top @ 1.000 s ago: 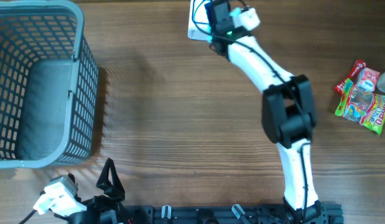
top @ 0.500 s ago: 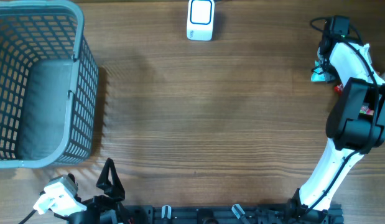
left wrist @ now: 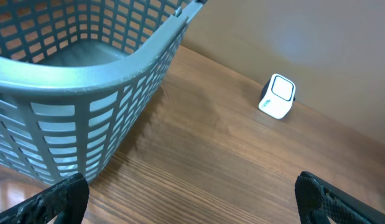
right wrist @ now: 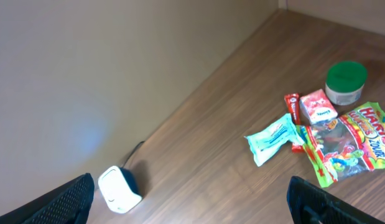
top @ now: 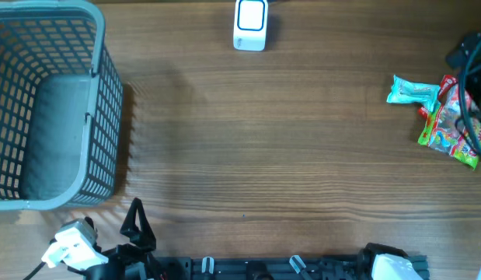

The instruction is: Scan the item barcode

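Our right gripper [right wrist: 190, 196] stood wide and empty, high above the items: a teal packet [right wrist: 274, 137] lay on the table [top: 287, 155] beside the Haribo bag [right wrist: 347, 149], red packs and green-lidded jar [right wrist: 346, 81]. We judged one clean grasp best, barcode facing the scanner [top: 250, 24], well apart. Our left gripper [left wrist: 191, 199], open, idled near the basket [top: 46, 109]; nothing blocked the way.
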Action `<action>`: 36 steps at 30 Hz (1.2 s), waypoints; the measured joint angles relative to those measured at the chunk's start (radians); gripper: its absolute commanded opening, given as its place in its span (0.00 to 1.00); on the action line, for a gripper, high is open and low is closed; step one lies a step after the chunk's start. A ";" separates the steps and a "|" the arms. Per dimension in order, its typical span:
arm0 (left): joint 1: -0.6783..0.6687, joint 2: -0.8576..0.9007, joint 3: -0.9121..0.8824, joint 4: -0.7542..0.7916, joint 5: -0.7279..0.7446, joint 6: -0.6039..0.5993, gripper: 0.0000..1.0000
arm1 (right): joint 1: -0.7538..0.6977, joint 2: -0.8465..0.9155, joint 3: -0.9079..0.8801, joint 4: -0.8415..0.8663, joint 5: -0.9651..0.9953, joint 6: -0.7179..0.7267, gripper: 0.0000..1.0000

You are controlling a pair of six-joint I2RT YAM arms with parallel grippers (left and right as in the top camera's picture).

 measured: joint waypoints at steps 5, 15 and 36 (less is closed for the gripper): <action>0.000 0.000 0.000 0.000 0.000 0.000 1.00 | 0.000 -0.078 0.000 -0.051 0.016 -0.011 1.00; 0.000 0.000 0.000 0.000 0.000 0.000 1.00 | 0.052 -0.512 -0.402 0.402 0.031 -0.121 1.00; 0.000 -0.001 0.000 0.000 0.000 0.000 1.00 | 0.120 -0.807 -0.735 0.642 -0.154 -0.281 1.00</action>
